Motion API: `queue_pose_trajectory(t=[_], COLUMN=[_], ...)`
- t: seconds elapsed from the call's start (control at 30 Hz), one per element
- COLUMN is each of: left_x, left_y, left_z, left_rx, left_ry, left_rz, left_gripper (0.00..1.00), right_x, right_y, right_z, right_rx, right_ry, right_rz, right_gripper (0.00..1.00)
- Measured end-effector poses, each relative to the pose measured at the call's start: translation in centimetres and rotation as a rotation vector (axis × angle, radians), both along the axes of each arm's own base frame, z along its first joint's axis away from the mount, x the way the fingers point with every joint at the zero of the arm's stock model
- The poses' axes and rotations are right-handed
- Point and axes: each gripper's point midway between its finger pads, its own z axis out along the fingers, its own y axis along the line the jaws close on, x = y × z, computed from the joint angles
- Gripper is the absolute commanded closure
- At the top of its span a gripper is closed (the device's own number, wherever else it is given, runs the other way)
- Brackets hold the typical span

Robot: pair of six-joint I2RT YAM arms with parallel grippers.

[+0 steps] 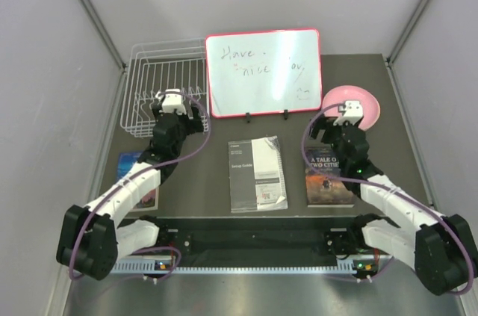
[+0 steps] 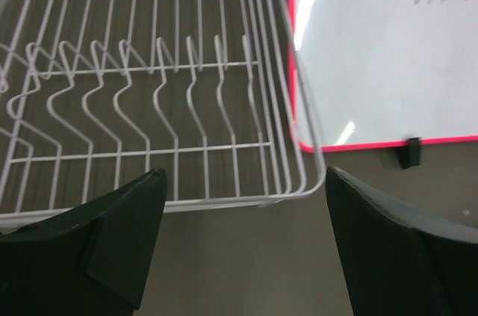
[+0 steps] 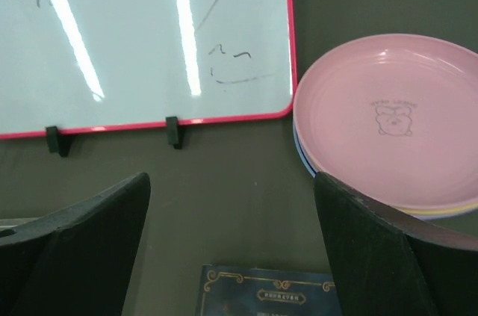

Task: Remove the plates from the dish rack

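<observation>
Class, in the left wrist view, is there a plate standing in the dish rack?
No, the dish rack shows only bare white wires in every visible slot.

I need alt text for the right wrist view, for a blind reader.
A pink plate tops a stack of plates on the dark table, right of a red-framed whiteboard. The open right gripper hovers in front, holding nothing.
</observation>
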Motion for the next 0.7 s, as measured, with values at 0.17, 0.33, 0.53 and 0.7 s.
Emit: queue_pose_trajectory(t=[0.17,0.33,0.53,0.7], left_x=[-0.4,-0.7,-1.4,-1.5], left_y=[1.9,2.3,2.5,2.6], left_z=[-1.5,-0.8,0.6,0.7], left_rx=[0.107,0.125,0.108,0.107], left_ry=[0.028,0.005,-0.039,-0.041], left_rz=[0.059,0.068,0.069,0.069], left_gripper=[0.1,0.1,0.1,0.11], right_x=[-0.9,-1.0,-1.0,-1.0], right_y=[-1.2,-3.3,-4.6,-4.9], right_z=[-2.5,-2.0,-0.3,0.1], right_rx=[-0.126,-0.187,-0.191,-0.189], right_ry=[-0.035,-0.08,-0.136,-0.15], right_rz=[-0.107,-0.218,-0.298,-0.313], right_gripper=[0.07,0.07,0.06,0.06])
